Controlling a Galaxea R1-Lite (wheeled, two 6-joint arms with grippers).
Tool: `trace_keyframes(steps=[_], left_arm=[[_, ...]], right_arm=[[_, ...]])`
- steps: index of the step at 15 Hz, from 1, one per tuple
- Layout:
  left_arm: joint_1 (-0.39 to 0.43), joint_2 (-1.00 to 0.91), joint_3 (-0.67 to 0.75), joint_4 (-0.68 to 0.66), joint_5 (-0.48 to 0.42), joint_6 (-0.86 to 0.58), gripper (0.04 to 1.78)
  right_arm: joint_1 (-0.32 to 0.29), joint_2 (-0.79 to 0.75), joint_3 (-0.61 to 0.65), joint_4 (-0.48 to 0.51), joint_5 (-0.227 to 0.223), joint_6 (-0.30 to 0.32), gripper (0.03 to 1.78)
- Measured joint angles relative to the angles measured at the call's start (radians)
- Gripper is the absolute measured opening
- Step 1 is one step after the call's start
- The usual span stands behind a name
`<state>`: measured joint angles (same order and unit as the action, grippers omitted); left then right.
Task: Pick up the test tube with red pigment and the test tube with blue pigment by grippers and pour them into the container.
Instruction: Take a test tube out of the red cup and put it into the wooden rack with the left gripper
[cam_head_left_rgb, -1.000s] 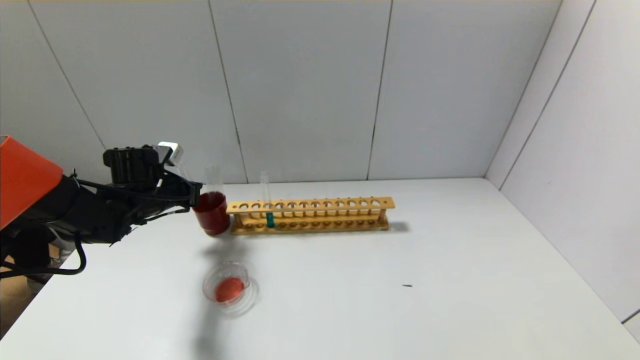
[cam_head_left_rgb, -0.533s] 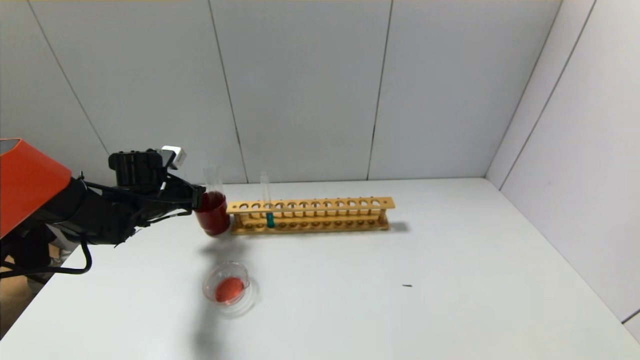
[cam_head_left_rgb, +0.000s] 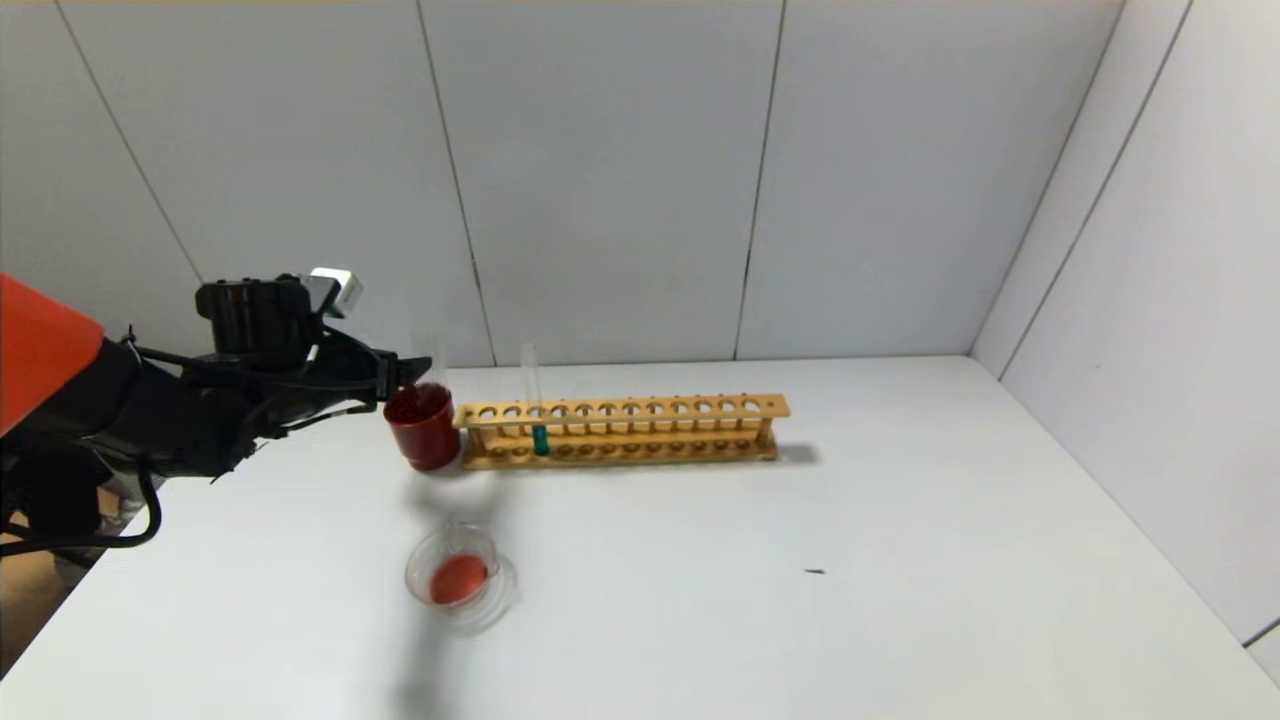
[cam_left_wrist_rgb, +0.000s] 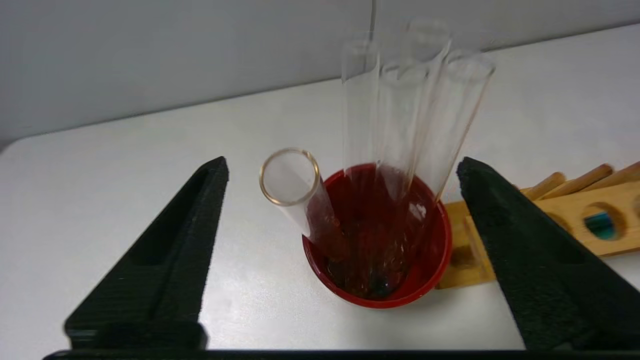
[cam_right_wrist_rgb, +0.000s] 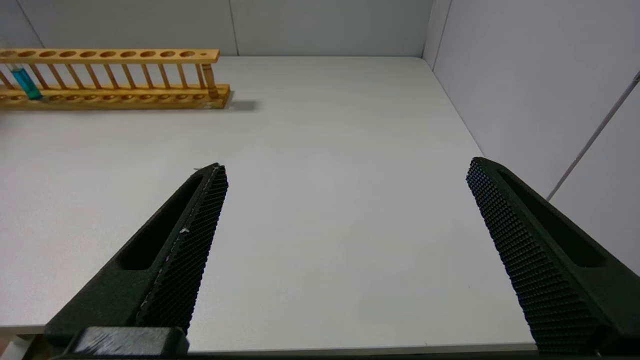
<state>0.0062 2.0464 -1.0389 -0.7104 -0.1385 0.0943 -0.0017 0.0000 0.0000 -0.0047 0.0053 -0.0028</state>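
The test tube with blue pigment (cam_head_left_rgb: 537, 420) stands in the wooden rack (cam_head_left_rgb: 650, 408); it also shows in the right wrist view (cam_right_wrist_rgb: 24, 82). The glass container (cam_head_left_rgb: 455, 570) sits in front of the rack's left end and holds red liquid. No tube with red liquid shows. Several clear, empty tubes (cam_left_wrist_rgb: 400, 120) stand in a dark red cup (cam_head_left_rgb: 423, 428), and one (cam_left_wrist_rgb: 292, 190) leans out. My left gripper (cam_head_left_rgb: 408, 375) is open and empty at the cup; in the left wrist view the left gripper (cam_left_wrist_rgb: 341, 167) straddles the cup (cam_left_wrist_rgb: 425, 280). My right gripper (cam_right_wrist_rgb: 345, 167) is open and empty over bare table.
The rack lies along the back of the white table (cam_head_left_rgb: 800, 560), with the red cup touching its left end. Grey walls close the back and right side. A small dark speck (cam_head_left_rgb: 815, 571) lies right of the middle.
My left gripper has risen slightly. The tube standing above the red cup now shows only faintly in the head view.
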Motion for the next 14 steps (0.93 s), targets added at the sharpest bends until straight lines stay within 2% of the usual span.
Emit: trace_keyframes(steps=[2, 4, 8, 14], left_arm=[[-0.007, -0.047, -0.004, 0.026, 0.000, 0.001, 1.74], [-0.023, -0.103, -0.003, 0.050, 0.001, 0.000, 1.75], [-0.135, -0.206, 0.040, 0.119, 0.001, -0.008, 1.75], [-0.272, -0.217, 0.111, 0.110, 0.008, -0.035, 1.75]], right_arm=[[0.000, 0.000, 0.000, 0.000, 0.000, 0.000, 1.75], [0.000, 0.000, 0.000, 0.000, 0.000, 0.000, 1.75], [0.000, 0.000, 0.000, 0.000, 0.000, 0.000, 1.75], [0.000, 0.000, 0.000, 0.000, 0.000, 0.000, 1.75]])
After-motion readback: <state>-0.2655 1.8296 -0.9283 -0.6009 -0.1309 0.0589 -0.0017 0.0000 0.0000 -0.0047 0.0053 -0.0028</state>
